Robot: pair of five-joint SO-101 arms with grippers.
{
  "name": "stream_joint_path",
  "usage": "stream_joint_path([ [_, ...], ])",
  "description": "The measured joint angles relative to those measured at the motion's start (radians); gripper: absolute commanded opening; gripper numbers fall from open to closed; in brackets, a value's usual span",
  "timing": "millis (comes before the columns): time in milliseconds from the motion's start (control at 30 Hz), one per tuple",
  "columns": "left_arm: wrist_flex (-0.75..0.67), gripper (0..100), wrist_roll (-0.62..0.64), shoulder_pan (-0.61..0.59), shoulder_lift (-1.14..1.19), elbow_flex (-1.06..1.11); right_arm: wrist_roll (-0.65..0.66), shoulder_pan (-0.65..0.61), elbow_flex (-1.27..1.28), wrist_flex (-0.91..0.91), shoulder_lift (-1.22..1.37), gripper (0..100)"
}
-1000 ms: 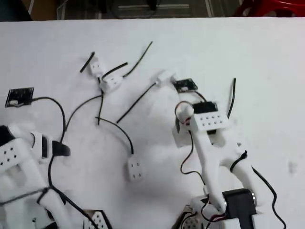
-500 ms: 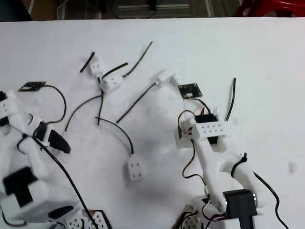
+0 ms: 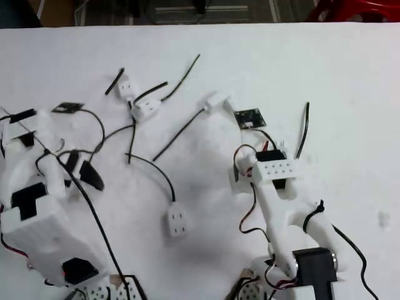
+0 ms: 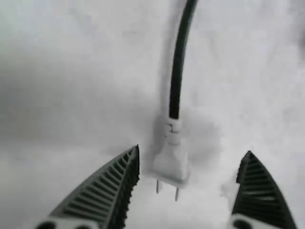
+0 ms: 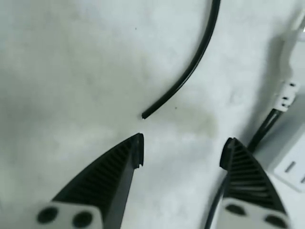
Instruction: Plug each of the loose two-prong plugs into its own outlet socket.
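Plug (image 4: 170,164), white with two bare prongs, lies flat on the white table (image 3: 325,69) in the gap between the fingers of the left gripper (image 4: 191,151), touching neither. Its black cord (image 4: 177,71) runs straight away from the gripper, prongs pointing back toward it. The left jaws stand wide open and hold nothing. In the high view the left gripper (image 3: 81,169) is down near the table at the left side, well apart from the outlet socket (image 3: 177,222), which lies face up near the front middle. The right gripper (image 5: 185,138) is also spread wide with nothing in it, over bare table. A loose cord end (image 5: 143,115) lies just beyond its fingertips, and a white slotted block (image 5: 291,168) shows beside one finger
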Motion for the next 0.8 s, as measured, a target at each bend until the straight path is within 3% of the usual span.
stream_joint_path([
  [133, -0.012, 24, 0.021, 0.0, 0.089, -0.058, 0.0, -0.003, 0.017, -0.025, 0.002, 26.5],
  [633, 0.311, 3, -0.012, 0.002, 0.365, -0.45, 0.0, -0.002, 0.025, -0.051, 0.002, 26.5],
  [800, 0.37, 2, -0.034, 0.002, 0.396, -0.539, 0.0, -0.002, 0.025, -0.051, 0.002, 26.5],
])
